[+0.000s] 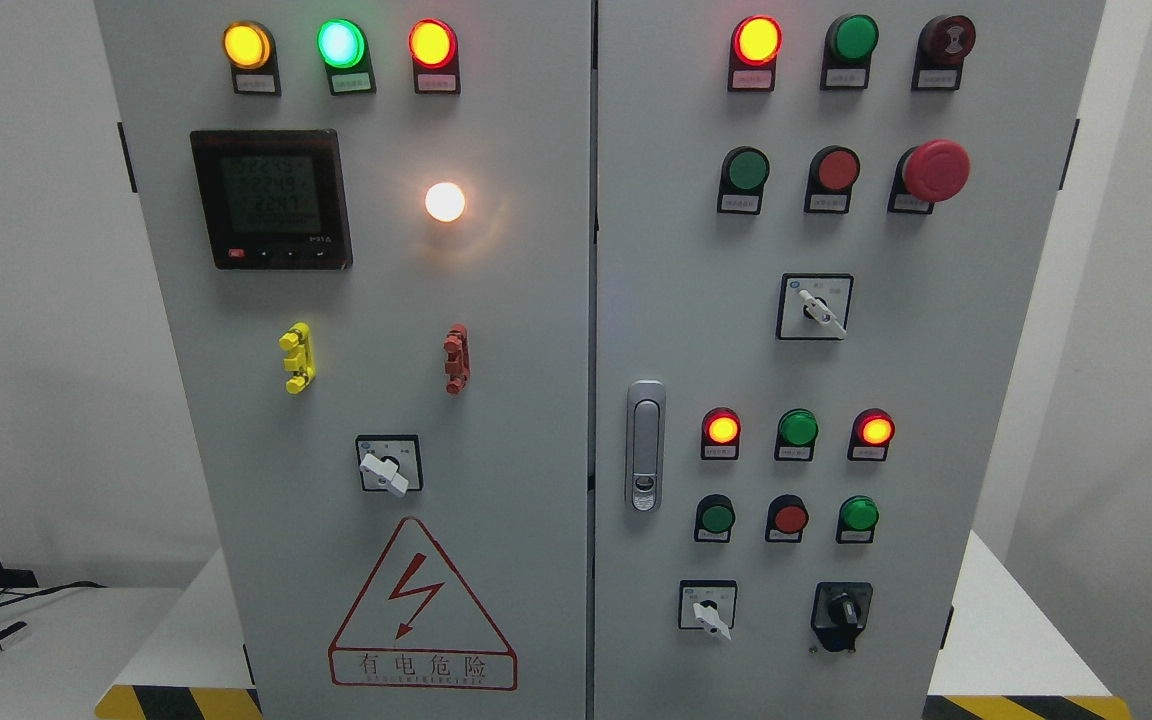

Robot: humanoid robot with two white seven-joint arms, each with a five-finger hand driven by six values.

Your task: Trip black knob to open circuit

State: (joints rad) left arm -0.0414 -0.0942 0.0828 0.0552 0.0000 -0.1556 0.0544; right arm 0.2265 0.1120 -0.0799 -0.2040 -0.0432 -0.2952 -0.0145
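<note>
Filling nearly the whole head view, a grey electrical cabinet [536, 420] stands with two doors that meet at a dark vertical seam just left of a silver door latch [645, 445]. Neither robot hand nor arm shows anywhere, so how their fingers stand cannot be told. The black knob [842, 610] sits low on the right door, near that door's bottom right corner, on a black plate, with a white-handled selector switch [708, 608] to its left and a row of small green and red buttons above it. Bare grey panel lies to the knob's right, up to the cabinet's right edge, and below it down to the picture's bottom edge. Higher on the right door are a red mushroom button [934, 170] and lit red lamps. The left door carries a digital meter [270, 198], a glowing white lamp [445, 202], and a red triangular warning sign [422, 605]. Yellow-and-black hazard tape [176, 702] marks the white platform at both lower corners.
</note>
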